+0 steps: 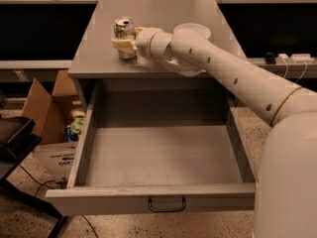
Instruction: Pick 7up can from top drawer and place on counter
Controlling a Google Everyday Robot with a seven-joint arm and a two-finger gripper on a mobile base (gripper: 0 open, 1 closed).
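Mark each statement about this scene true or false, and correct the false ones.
1. The can lies in the drawer. False: it stands upright on the counter, and the drawer shows nothing inside.
2. The drawer is pulled open. True.
3. The gripper is closed around the can, above the counter's left part as seen. True.
4. The bowl sits in front of the can, nearer the drawer. False: it sits to the can's right in the view, partly hidden by the arm.
5. A cardboard box stands on the floor beside the cabinet. True.
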